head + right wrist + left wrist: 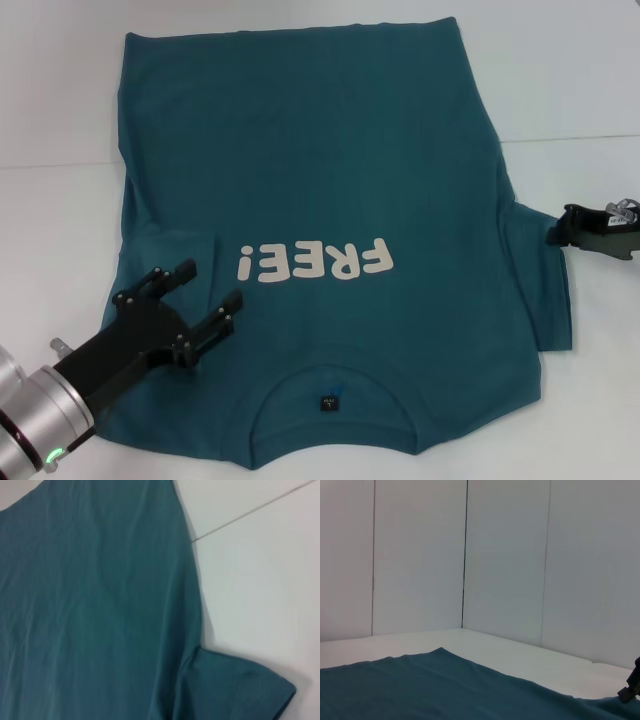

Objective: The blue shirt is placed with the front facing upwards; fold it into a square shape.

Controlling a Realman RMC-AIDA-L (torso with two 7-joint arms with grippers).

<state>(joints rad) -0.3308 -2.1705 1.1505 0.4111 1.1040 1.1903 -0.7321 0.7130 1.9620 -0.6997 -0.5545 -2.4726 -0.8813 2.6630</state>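
The large teal-blue cotton T-shirt [330, 190] lies flat on the white table [60, 90], cream "FREE!" lettering [315, 262] facing up, its left sleeve folded inward. The left gripper [205, 288] hovers over that sleeve, fingers spread apart. The right gripper [560, 228] sits at the right sleeve's edge; it is nearly closed.

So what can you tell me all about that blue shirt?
The blue shirt is dark teal, soft-looking cloth, lying flat and front up on the white table. Cream letters spell FREE! across the chest, and a small dark label sits inside the collar nearest the robot. The left sleeve is folded inward. The open left pincer hovers there; the right pincer is by the other sleeve.
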